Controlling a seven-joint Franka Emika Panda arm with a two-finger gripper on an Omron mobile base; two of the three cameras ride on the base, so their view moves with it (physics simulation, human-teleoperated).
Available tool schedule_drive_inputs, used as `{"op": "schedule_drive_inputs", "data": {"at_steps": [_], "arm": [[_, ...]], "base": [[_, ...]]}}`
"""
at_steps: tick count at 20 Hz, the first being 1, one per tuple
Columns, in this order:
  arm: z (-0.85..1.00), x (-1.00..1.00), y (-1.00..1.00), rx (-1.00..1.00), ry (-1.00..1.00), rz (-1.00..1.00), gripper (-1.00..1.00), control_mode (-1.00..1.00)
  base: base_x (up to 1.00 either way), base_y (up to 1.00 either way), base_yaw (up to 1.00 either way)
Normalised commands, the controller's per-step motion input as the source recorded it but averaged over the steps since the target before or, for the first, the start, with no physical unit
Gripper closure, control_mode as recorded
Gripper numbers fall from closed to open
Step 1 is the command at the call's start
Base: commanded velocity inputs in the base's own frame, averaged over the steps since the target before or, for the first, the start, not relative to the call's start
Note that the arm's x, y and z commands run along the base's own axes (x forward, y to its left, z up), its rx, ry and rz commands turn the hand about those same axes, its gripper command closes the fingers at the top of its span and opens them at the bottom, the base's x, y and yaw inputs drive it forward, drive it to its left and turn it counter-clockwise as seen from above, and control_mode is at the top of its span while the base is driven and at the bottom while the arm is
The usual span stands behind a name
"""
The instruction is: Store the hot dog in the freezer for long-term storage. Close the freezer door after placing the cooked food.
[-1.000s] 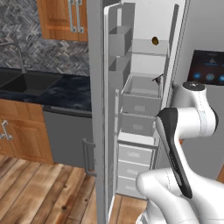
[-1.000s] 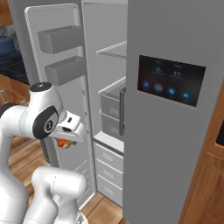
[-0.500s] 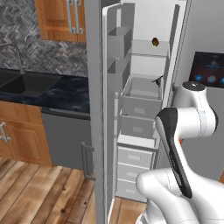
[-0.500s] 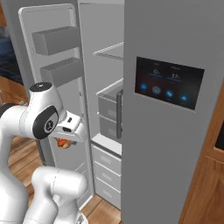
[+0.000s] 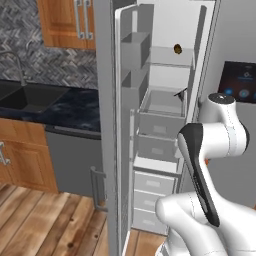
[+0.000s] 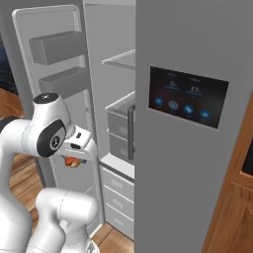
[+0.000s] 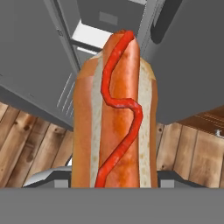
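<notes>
The hot dog, an orange-red sausage with a red squiggle in a tan bun, stands upright in the hand view, gripped at its lower end. In the right base view my gripper is shut on the hot dog, low in front of the open freezer. The freezer door is swung wide to the left, its grey bins facing me. From the left base view I see the freezer with its white walls and shelves, and the freezer door edge-on.
A small dark brown lump lies on an upper shelf. Grey-white drawers fill the lower freezer. The door with the dark touchscreen stands shut to the right. A dark counter with a sink lies to the left.
Both base views have shifted as the base moved nearer the fridge, which now looms larger. The arm keeps its pose with the hot dog still held.
</notes>
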Motion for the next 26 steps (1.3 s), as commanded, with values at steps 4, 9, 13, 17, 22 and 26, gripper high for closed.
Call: {"op": "schedule_drive_inputs", "data": {"at_steps": [4, 9, 13, 17, 22, 26], "arm": [[0.0, 0.0, 0.0, 0.0, 0.0, 0.0, 1.0, 1.0], [0.0, 0.0, 0.0, 0.0, 0.0, 0.0, 1.0, 1.0], [0.0, 0.0, 0.0, 0.0, 0.0, 0.0, 1.0, 1.0], [0.0, 0.0, 0.0, 0.0, 0.0, 0.0, 1.0, 1.0], [0.0, 0.0, 0.0, 0.0, 0.0, 0.0, 1.0, 1.0], [0.0, 0.0, 0.0, 0.0, 0.0, 0.0, 1.0, 1.0]], "base": [[0.39, 0.0, 0.0], [0.29, 0.0, 0.0], [0.3, 0.02, 0.0], [0.36, 0.04, 0.0], [0.44, 0.0, 0.0], [0.39, 0.0, 0.0]]}}
